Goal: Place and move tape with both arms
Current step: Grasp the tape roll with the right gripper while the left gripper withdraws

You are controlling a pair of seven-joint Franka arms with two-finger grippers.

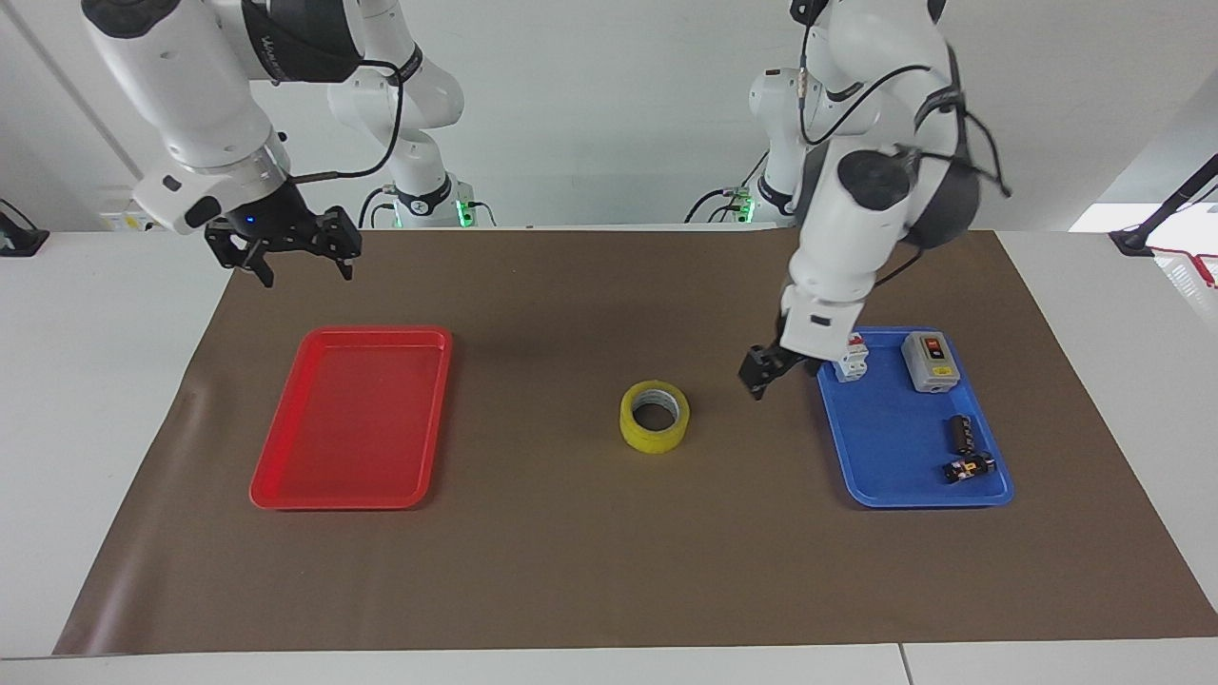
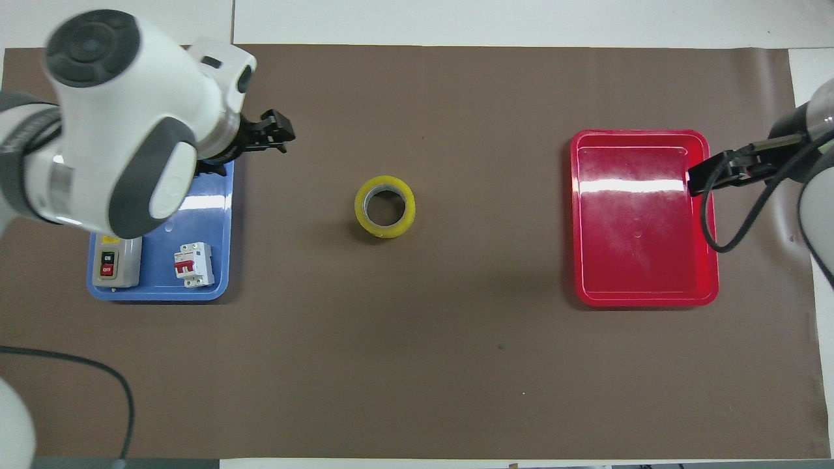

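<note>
**Tape down at mid-table, handover pending**

Tape (image 1: 655, 417) lies flat on the brown mat (image 1: 571, 571), between the red tray (image 1: 350, 417) and the blue tray (image 1: 913, 428), touching neither. The left gripper (image 1: 758, 369) hangs empty over the mat beside the blue tray; its fingers are spread. The right gripper (image 1: 297, 262), fingers spread, hovers above the mat close to the red tray's corner. A likely risk: 1 finger landing on the roll's rim would skid it sideways.

robotics lab | white robot arms (image 1: 847, 219) | brown mat (image 1: 571, 552) on white table (image 1: 86, 400) | sorting trays (image 1: 352, 419)
</note>
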